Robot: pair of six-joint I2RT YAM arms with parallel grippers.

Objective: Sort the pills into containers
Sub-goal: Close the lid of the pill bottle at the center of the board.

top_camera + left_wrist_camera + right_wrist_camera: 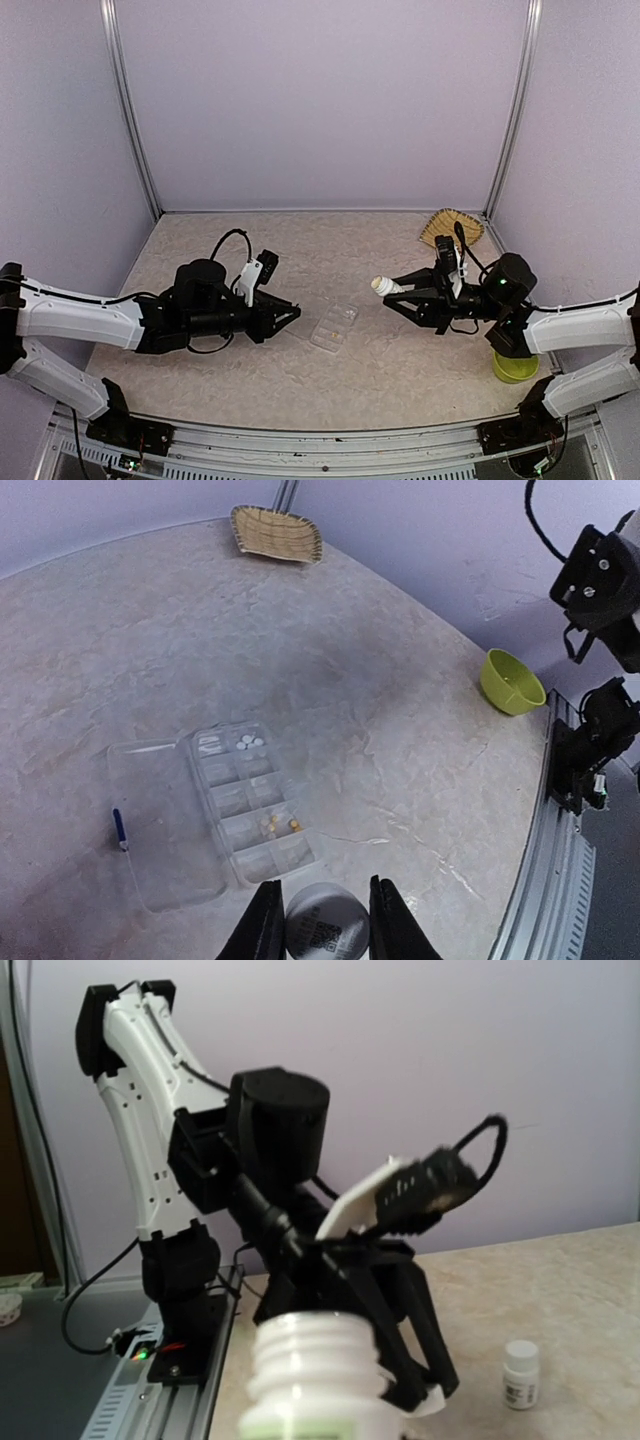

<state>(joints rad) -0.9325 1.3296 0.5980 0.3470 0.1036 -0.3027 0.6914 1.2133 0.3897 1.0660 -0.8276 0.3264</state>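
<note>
**Two robot arms face each other across an open pill box (335, 326) lying mid-table (300, 250).** The right hand (402, 291) is clenched on an uncapped white bottle (383, 286). It carries the bottle nearly level above the table, with the threaded mouth pointing at the other arm. The mouth hangs beside the box, not over it.

The left hand (285, 318) hovers just short of the box's near end. Its two fingers (262, 925) press on either side of a round grey disc (327, 928), by the look of it the bottle's cap.

Inside the box, a few white pills (250, 742) lie in a compartment at the end farthest from the left hand. Some yellow pills (280, 825) lie in a compartment nearer to it. The other compartments look empty, and the clear lid (165, 820) lies folded flat alongside. A small capped bottle (522, 1372) stands on the table near the left arm. A green bowl (512, 682) and a straw basket (277, 532) sit well apart at the edges.

The chief hazard from here appears to be the recapping. If the bottle tips before its mouth is capped, pills could scatter over the table. The box looks light, so a brush from either hand could slide it or jolt the sorted pills loose. The two hands are also near enough to knock together.
</note>
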